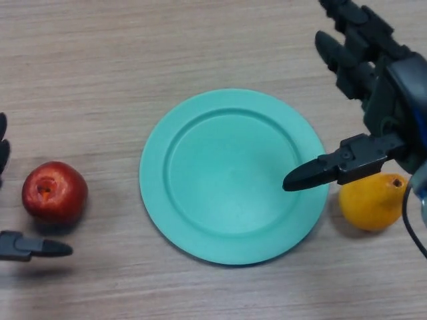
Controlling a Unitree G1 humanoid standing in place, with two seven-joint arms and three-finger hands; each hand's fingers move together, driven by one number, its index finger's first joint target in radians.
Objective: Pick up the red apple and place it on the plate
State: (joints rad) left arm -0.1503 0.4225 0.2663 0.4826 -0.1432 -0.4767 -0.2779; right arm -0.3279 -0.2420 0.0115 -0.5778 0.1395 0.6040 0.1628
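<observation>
A red apple sits on the wooden table at the left, stem hollow up. A teal plate lies in the middle and holds nothing. My left hand shows at the left edge, open: its thumb lies just in front of the apple and its fingers show behind it, neither touching it. My right hand hangs open above the plate's right rim, its thumb pointing left over the plate and its fingers stretched toward the far side.
A yellow-orange pear-like fruit lies on the table just right of the plate, partly under my right hand. The table is light wood grain.
</observation>
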